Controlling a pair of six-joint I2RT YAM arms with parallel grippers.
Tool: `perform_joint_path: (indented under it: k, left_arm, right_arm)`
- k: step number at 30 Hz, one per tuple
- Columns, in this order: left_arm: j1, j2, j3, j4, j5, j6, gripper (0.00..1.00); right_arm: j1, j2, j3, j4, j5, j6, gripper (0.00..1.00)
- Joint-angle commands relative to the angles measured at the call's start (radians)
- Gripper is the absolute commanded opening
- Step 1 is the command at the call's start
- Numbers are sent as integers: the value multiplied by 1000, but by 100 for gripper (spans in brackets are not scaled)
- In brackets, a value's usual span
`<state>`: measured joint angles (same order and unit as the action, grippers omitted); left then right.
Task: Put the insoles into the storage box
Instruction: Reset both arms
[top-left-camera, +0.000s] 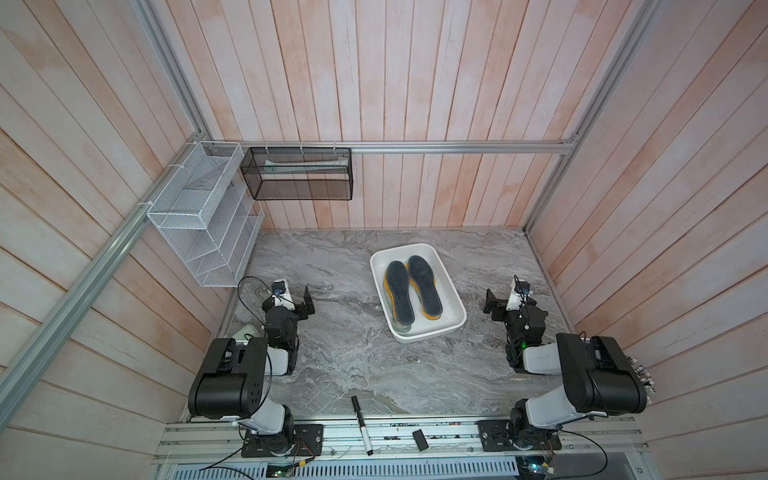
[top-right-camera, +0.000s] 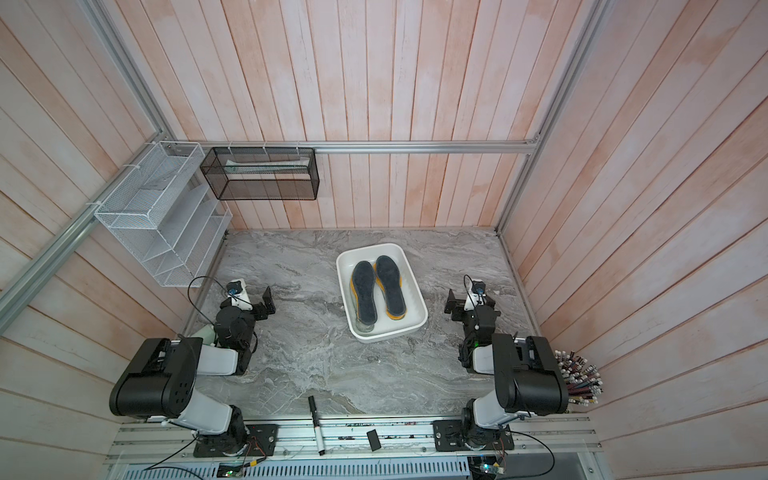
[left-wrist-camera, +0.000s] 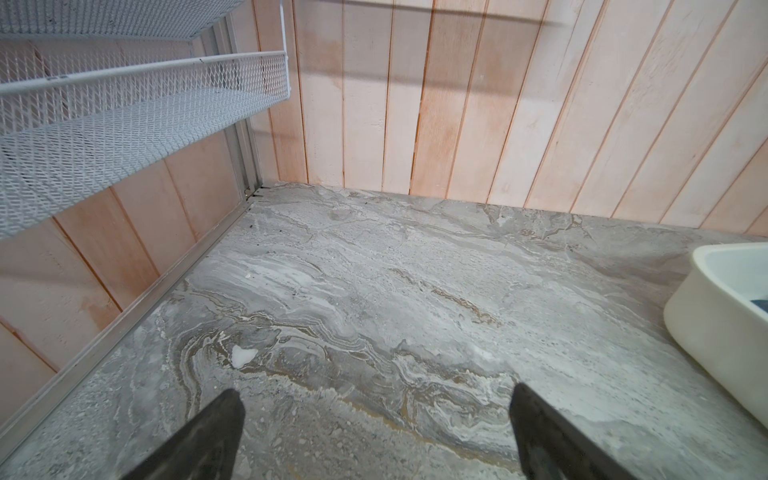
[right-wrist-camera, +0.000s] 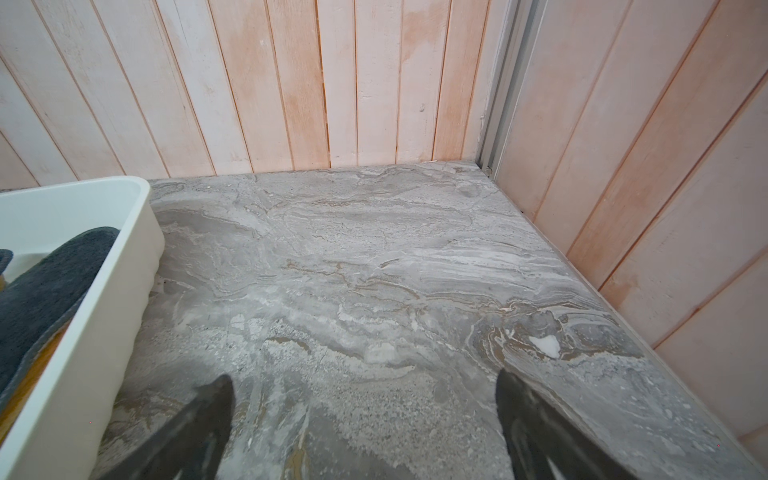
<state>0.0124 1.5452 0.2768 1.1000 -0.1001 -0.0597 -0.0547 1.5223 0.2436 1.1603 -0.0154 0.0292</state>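
The white storage box (top-left-camera: 448, 286) (top-right-camera: 415, 291) sits right of centre on the marble table. Two dark grey insoles (top-left-camera: 400, 293) (top-left-camera: 424, 286) lie side by side on top inside it. Yellow insole edges (top-left-camera: 415, 291) show beneath them, and a pale translucent edge (top-left-camera: 401, 327) shows at the near end. My left gripper (top-left-camera: 307, 303) (left-wrist-camera: 376, 390) hovers open and empty over bare table left of the box (left-wrist-camera: 706, 324). Open and empty too, my right gripper (top-left-camera: 492, 305) (right-wrist-camera: 365, 376) is right of the box (right-wrist-camera: 104, 332), where a grey insole (right-wrist-camera: 50, 282) shows.
A white wire-mesh rack (top-left-camera: 203, 216) (left-wrist-camera: 124, 124) hangs on the left wall, and a black mesh basket (top-left-camera: 297, 174) hangs on the back rail. A black marker (top-left-camera: 360, 424) and a small black block (top-left-camera: 420, 439) lie at the front edge.
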Motion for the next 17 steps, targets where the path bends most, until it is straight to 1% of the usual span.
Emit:
perform_joint_path:
  k: [1, 17]
  left_arm:
    - [2, -4, 2, 23, 13, 16, 100]
    - [3, -4, 3, 23, 14, 16, 100]
  right_arm:
    - [6, -7, 8, 26, 16, -5, 99]
    - [6, -5, 10, 22, 15, -6, 99]
